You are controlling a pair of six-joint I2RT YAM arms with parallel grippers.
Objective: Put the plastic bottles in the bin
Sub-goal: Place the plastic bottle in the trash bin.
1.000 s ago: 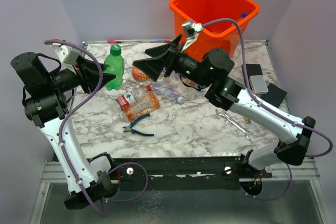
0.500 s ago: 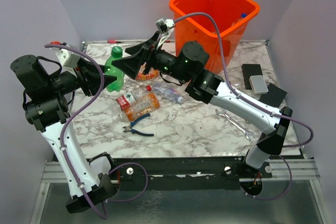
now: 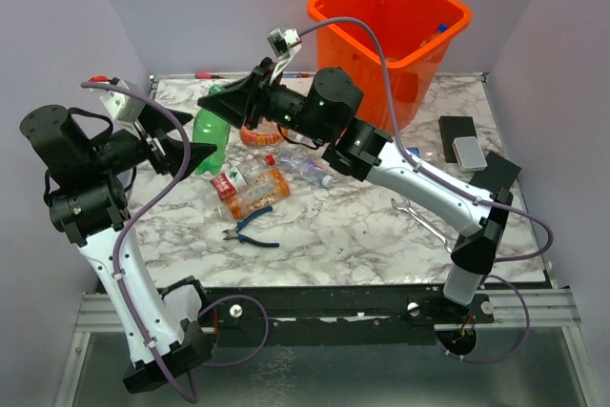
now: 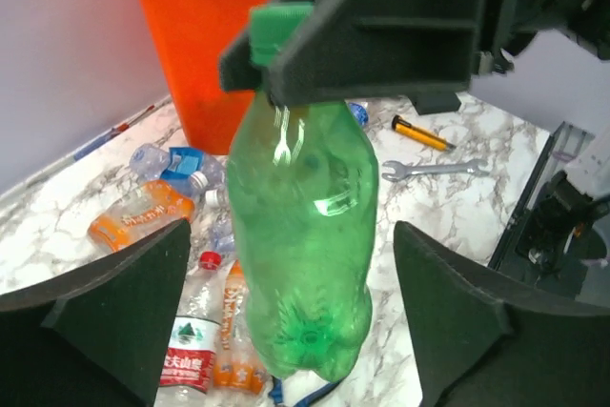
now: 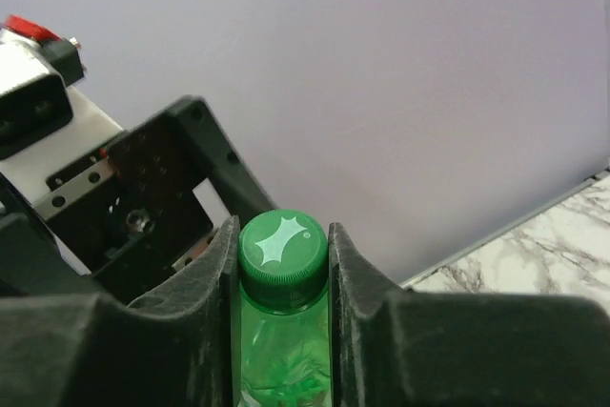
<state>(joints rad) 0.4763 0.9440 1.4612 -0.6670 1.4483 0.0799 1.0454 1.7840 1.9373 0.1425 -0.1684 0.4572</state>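
Observation:
A green plastic bottle (image 3: 211,132) hangs tilted above the table's left side. My right gripper (image 3: 221,99) is shut on its green cap (image 5: 281,247), one finger on each side. My left gripper (image 3: 196,143) stands open around the bottle's lower body (image 4: 300,235), its pads apart from the plastic on both sides. Below lie other plastic bottles: an orange-labelled one (image 3: 258,192), a red-labelled one (image 3: 229,182), a clear one (image 3: 305,170) and another orange one (image 3: 255,134). The orange bin (image 3: 329,18) stands at the back right, with bottles inside.
Blue-handled pliers (image 3: 250,231) lie near the front of the marble table. A steel wrench (image 3: 424,224) lies at the right. A black box (image 3: 457,129) and a grey case (image 3: 469,152) sit on the right edge. A yellow-handled tool (image 4: 419,132) lies near the wrench.
My right gripper swung left over the green bottle and shut on its cap. My left gripper, shut on the bottle before, has opened.

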